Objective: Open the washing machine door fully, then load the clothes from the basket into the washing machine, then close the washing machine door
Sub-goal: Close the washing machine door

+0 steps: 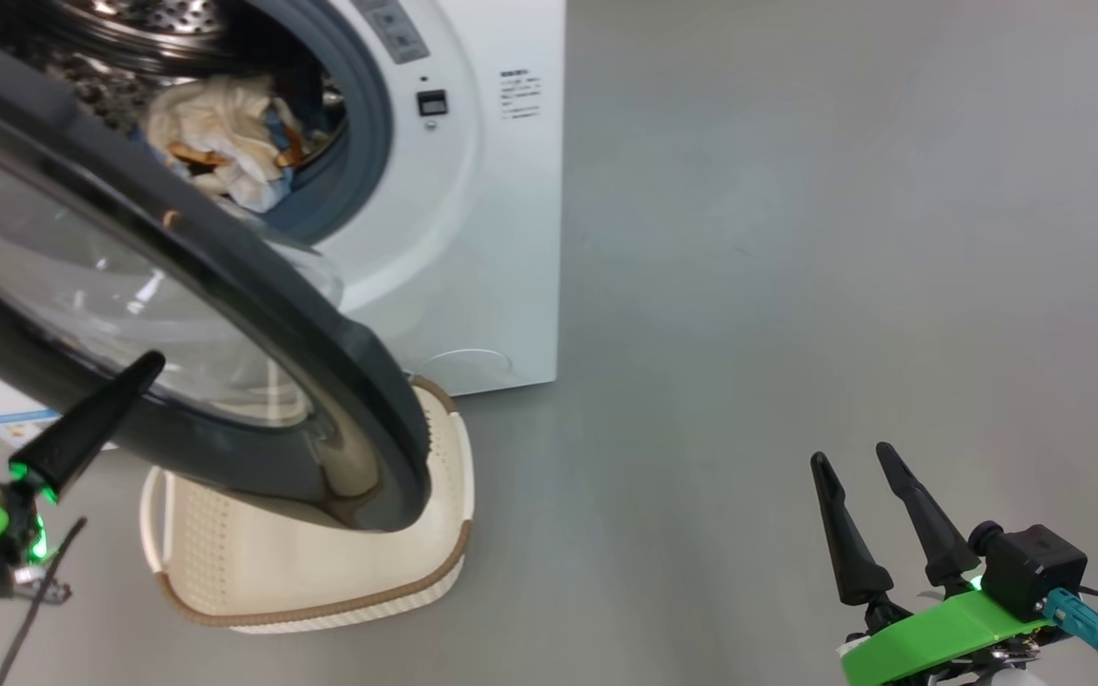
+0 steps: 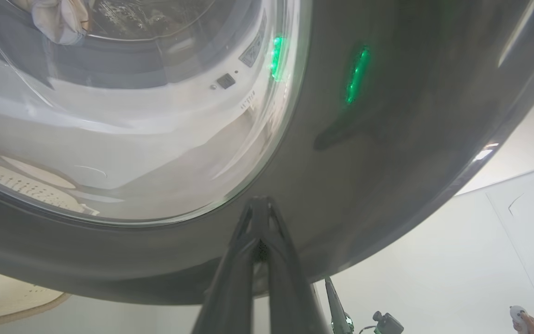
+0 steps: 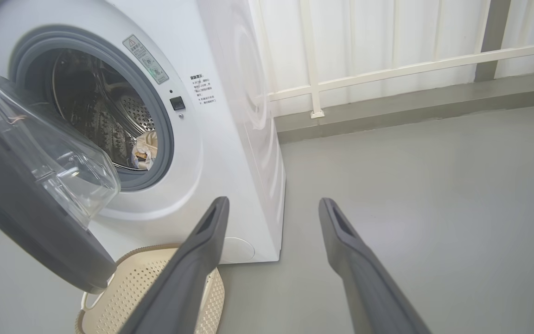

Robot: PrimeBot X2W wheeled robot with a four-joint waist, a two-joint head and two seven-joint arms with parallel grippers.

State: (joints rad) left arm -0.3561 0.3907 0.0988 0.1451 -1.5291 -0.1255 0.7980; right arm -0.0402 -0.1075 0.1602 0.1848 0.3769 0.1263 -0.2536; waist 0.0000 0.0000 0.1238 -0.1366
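Observation:
The white washing machine (image 1: 492, 238) stands at the upper left with its door (image 1: 339, 381) swung partway out, black rim and clear bowl hanging over the cream basket (image 1: 320, 591). Cream and blue clothes (image 1: 215, 133) lie inside the steel drum, visible too in the right wrist view (image 3: 145, 147). My left gripper (image 1: 144, 367) is shut, its tip against the door's outer face; the left wrist view shows the closed fingers (image 2: 258, 204) on the glossy rim (image 2: 364, 162). My right gripper (image 1: 849, 455) stands open over bare floor, away from the machine. The part of the basket's (image 3: 151, 283) inside that shows holds nothing.
Grey floor spreads wide to the right of the machine. A white railing (image 3: 387, 69) and wall run behind it. A person's hand (image 2: 522, 320) holding a small device shows at the lower right of the left wrist view.

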